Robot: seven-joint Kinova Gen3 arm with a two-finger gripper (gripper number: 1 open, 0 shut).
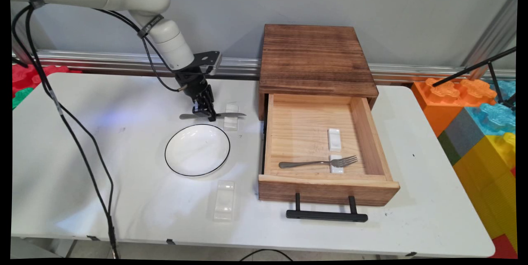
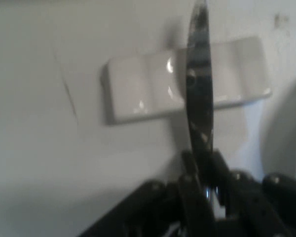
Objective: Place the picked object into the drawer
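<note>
Gripping a table knife [image 1: 212, 115] near the middle of its length, the jaws are clenched on it from above; gripper [image 1: 206, 113] tilted down toward the surface [image 1: 123, 199].

Knife: slim, flat, dull grey metal with bright glints along the blade in the hand view [image 2: 199, 89]. Long axis roughly level, running left to right in the main view. Rounded handle end sticks out on the arm's side of the jaws, the tapered blade tip on the other side, toward the drawer box. Blade passes over a small white rest [image 1: 231, 120]; whether it touches the rest cannot be told.

Rest under the blade: glossy white ceramic, oblong, with shallow grooves across its top [image 2: 148, 91]; it lies crosswise to the knife.

Below the jaws, nearer the camera: round shallow white bowl [image 1: 197, 150] with thin black rim. Beyond that, a second rest [image 1: 224, 200], clear or translucent, oblong.

Past the blade tip: wooden box [image 1: 315, 57] with dark stained, grained top; its pale pine drawer [image 1: 328, 186] is pulled open, black bar handle [image 1: 326, 214] in front. Inside, a grey metal fork [image 1: 317, 162], tines lying on a white rest [image 1: 337, 164], tines pointing away from the jaws; another white rest [image 1: 334, 139] just behind it.
</note>
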